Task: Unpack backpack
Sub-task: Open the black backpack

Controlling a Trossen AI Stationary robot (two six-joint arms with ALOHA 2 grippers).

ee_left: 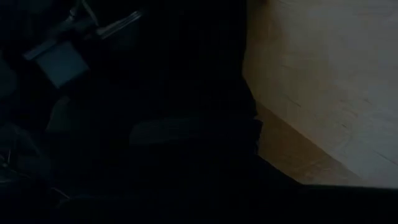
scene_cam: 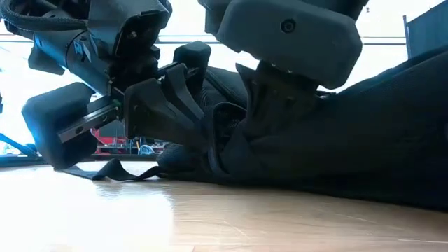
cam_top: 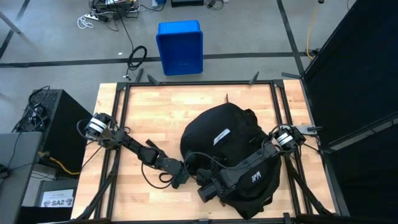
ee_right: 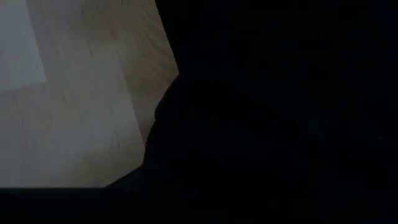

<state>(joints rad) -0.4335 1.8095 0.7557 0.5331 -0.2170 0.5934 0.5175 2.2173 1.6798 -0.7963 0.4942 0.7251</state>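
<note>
— The left gripper (cam_top: pixel 180 176) is shut tight, down at the near edge of the backpack (cam_top: pixel 227 134), right against the black fabric. I'd guess it's pinching a fold or a strap to keep the bag from sliding, but I can't make out what, if anything, sits between its fingers.

— And the right gripper (cam_top: pixel 208 191)?

— Just beside the left one, low on the same near side of the bag, its arm lying across the top of the pack. Its fingers are partly apart and closing, on what, if anything, I cannot tell; it's all black on black there.

— So both are working the same spot?

— Looks that way. My reading is that one holds while the other hunts for the opening or a zipper. Nothing has come out yet that I can see.

— Where's the bag itself?

— Lying on the wooden table (cam_top: pixel 155 112), right of centre, white label (cam_top: pixel 221 136) facing up. A loose strap (scene_cam: pixel 115 170) trails flat on the wood at the front.

— And further back?

— A blue bin (cam_top: pixel 180 46) on the floor beyond the table's far edge, well apart from everything.
</note>
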